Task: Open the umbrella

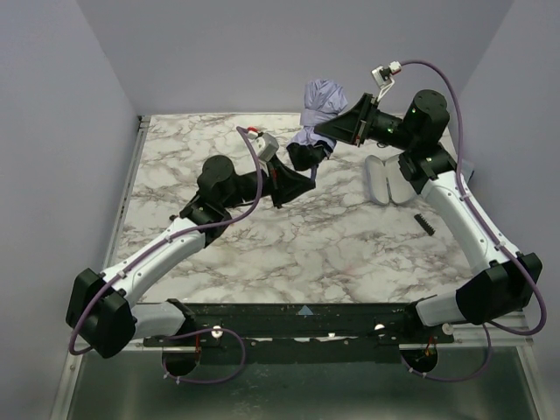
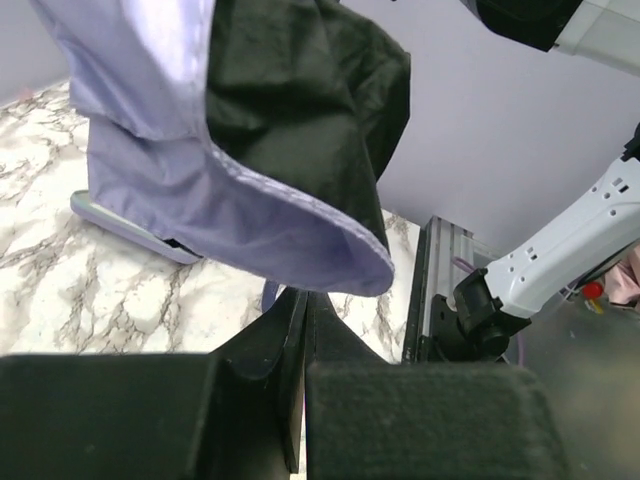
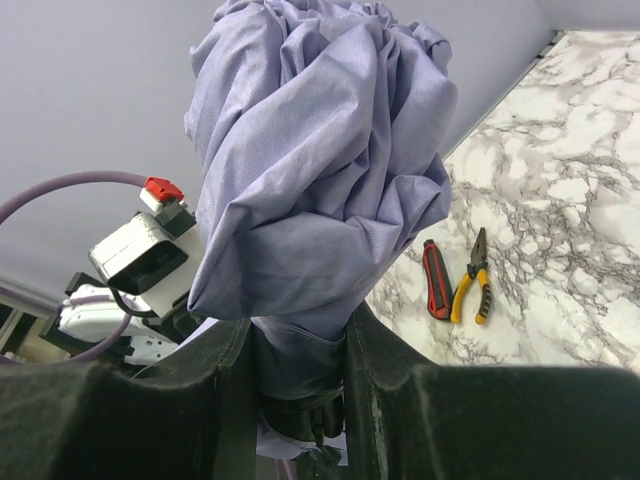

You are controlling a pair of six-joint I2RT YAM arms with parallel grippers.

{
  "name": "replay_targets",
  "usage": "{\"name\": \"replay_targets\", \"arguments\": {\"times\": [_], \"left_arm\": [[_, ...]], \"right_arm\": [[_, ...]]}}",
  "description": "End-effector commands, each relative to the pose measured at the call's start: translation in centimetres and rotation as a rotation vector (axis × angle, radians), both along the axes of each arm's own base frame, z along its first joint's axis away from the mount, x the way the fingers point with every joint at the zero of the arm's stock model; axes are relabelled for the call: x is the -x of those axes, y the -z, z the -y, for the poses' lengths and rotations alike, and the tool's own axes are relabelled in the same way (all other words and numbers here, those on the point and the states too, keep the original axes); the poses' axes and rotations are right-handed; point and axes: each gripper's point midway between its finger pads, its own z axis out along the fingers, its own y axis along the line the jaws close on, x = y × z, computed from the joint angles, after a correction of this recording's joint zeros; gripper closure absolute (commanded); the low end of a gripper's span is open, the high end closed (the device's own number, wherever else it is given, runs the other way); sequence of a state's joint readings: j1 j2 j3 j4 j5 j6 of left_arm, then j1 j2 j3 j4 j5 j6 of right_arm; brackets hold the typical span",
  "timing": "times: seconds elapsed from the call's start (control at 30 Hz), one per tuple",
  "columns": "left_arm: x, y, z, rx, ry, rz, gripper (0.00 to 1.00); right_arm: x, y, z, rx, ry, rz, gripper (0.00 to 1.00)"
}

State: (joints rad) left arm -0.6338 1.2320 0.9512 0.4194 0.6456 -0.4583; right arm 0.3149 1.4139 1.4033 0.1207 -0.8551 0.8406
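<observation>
Umbrella (image 1: 320, 103): was up off the worktop near the far edge, right of middle; fabric bunched, unopened.
Right claw (image 3: 298, 338): pinched the umbrella bundle between both fingers.
Left claw (image 2: 305, 308): fingers pressed together under the fabric hem; contents unclear.
Pliers (image 3: 472, 275): lay flat on the worktop.

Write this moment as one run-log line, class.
umbrella: bunched, unopened, held above table | right jaws: clamped on umbrella | left jaws: closed at canopy hem, grip unclear
</observation>
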Motion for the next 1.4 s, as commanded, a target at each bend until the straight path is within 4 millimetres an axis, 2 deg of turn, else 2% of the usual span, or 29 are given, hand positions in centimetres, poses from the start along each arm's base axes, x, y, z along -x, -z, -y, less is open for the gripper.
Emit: {"name": "replay_targets", "arguments": {"times": [0.0, 0.43, 0.63, 0.73, 0.77, 0.8, 0.9, 0.93, 0.97, 1.07, 1.17, 1.23, 1.37], "left_arm": [[1.8, 1.3, -0.3, -0.035, 0.053, 0.009, 1.0], [5.7, 4.7, -0.9, -0.097, 0.133, -0.016, 1.0], [7.3, 5.9, -1.4, -0.126, 0.179, -0.013, 1.0], [7.5, 6.1, -1.7, -0.154, 0.18, 0.034, 1.0], [7.5, 5.9, -1.9, -0.163, 0.173, 0.058, 1.0], [7.2, 5.5, -2.1, -0.167, 0.155, 0.082, 0.93], [6.5, 3.3, -2.6, -0.174, 0.119, 0.169, 0.48], [6.2, 2.7, -2.7, -0.175, 0.103, 0.189, 0.42], [5.9, 1.9, -2.9, -0.169, 0.085, 0.209, 0.39], [5.0, -0.3, -3.5, -0.123, 0.046, 0.244, 0.38], [3.6, -2.5, -4.3, -0.056, 0.031, 0.195, 0.38], [2.8, -3.6, -4.6, -0.02, 0.056, 0.139, 0.36], [3.3, -5.0, -3.9, 0.033, 0.227, 0.08, 0.33]], "right_arm": [[-0.4, -3.5, 0.2, -0.034, 0.033, 0.113, 1.0], [-3.2, -6.3, 0.6, -0.045, 0.094, 0.246, 1.0], [-4.0, -7.4, 0.9, -0.033, 0.134, 0.325, 1.0], [-3.7, -7.9, 0.8, -0.034, 0.115, 0.349, 1.0], [-3.3, -7.8, 0.6, -0.037, 0.087, 0.357, 1.0], [-2.6, -7.8, 0.4, -0.047, 0.052, 0.373, 1.0], [-1.1, -7.2, 0.2, -0.055, -0.018, 0.381, 1.0], [-0.8, -6.9, 0.1, -0.057, -0.028, 0.371, 1.0], [-0.5, -6.9, 0.1, -0.059, -0.039, 0.371, 1.0], [0.7, -7.1, 0.1, -0.064, -0.084, 0.384, 1.0], [1.9, -7.8, 0.2, -0.073, -0.113, 0.409, 1.0], [2.3, -8.1, 0.3, -0.081, -0.119, 0.411, 1.0], [3.2, -9.1, 0.4, -0.098, -0.133, 0.415, 1.0]]}}
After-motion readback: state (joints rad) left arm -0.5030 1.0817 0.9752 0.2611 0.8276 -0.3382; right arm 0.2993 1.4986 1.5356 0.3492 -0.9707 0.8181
